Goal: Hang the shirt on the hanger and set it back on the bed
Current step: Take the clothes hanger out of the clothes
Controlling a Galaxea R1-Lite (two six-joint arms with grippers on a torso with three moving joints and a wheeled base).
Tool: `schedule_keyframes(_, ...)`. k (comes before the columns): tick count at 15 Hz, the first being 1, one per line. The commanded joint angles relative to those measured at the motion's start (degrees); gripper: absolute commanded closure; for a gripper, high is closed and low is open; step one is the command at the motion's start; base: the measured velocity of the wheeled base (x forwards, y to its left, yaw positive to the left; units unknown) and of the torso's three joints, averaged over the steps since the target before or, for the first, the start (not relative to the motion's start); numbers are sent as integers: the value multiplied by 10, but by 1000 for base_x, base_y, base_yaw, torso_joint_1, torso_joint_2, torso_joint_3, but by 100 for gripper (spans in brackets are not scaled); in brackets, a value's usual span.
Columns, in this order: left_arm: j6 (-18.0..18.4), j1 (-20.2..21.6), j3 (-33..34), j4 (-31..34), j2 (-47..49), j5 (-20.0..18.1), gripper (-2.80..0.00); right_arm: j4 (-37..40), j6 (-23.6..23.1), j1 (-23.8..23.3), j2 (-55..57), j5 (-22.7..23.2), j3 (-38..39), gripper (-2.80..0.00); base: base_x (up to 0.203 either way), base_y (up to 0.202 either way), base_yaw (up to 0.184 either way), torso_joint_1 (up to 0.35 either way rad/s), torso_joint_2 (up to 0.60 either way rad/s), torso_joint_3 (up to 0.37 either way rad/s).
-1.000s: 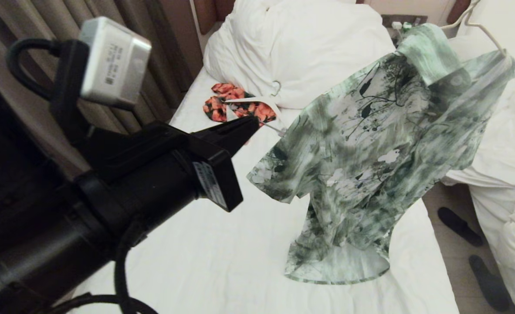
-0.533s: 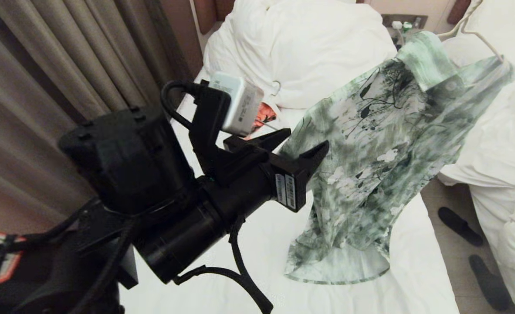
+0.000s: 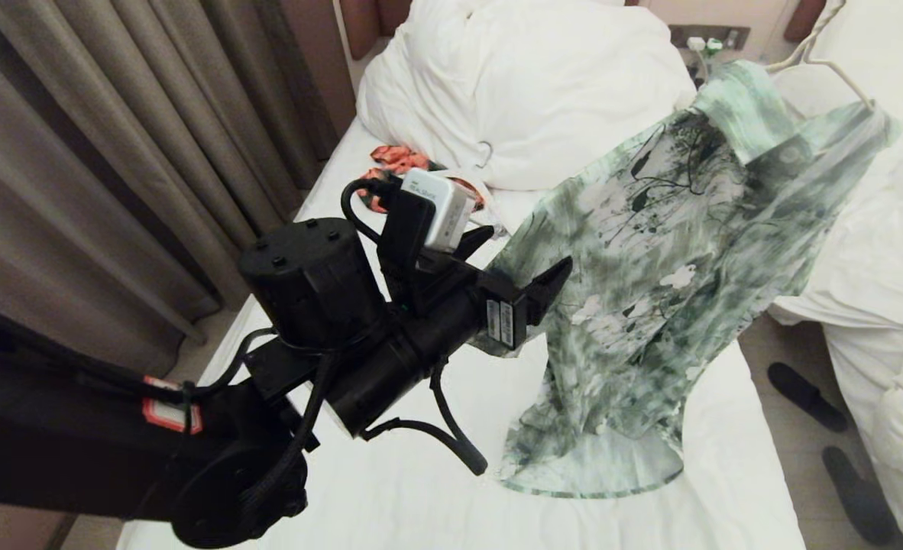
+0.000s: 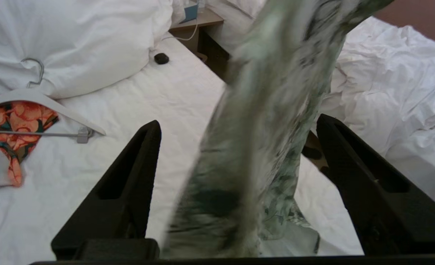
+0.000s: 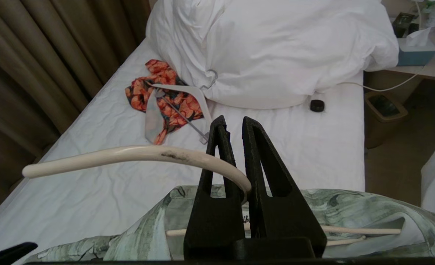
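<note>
Shirt [image 3: 673, 252] on hanger [image 5: 129, 156], held above bed [image 3: 390, 458].
Right gripper [image 5: 236, 125] clamps hanger hook; left gripper [image 3: 516, 256], jaws wide, straddles shirt's hanging side edge, nearer arm.

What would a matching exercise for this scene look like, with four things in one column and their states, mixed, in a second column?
Things:
1. shirt
2. hanger
3. left gripper
4. orange garment

States:
A. jaws open on either side of hanging cloth
B. lying flat on the bed near the pillows
C. gripped by the right gripper
D. held up, hem touching the sheet

Pairs: 1-D, 2-C, 3-A, 4-B
</note>
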Motion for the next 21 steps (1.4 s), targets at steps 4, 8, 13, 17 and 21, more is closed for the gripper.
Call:
schedule_keyframes(4, 1, 15, -6, -5, 20, -2, 0, -1, -1, -2, 5, 2, 0, 0, 0, 0, 0, 0, 0, 0)
schedule_keyframes(8, 1, 15, -12, -5, 25, -6, 0, -1, -1, -3, 6, 2, 0, 0, 0, 0, 0, 0, 0, 0)
schedule_keyframes(13, 1, 15, -1, -7, 27, -5, 0, -1, 0, -12, 7, 9, 0, 0, 0, 0, 0, 0, 0, 0)
schedule_keyframes(17, 0, 32, 15, -8, 26, -6, 0, -1, -1, -13, 7, 9, -2, 0, 0, 0, 0, 0, 0, 0)
schedule_keyframes(21, 1, 49, 40, -65, 42, -5, 0, -1, -1, -14, 8, 9, -6, 0, 0, 0, 0, 0, 0, 0)
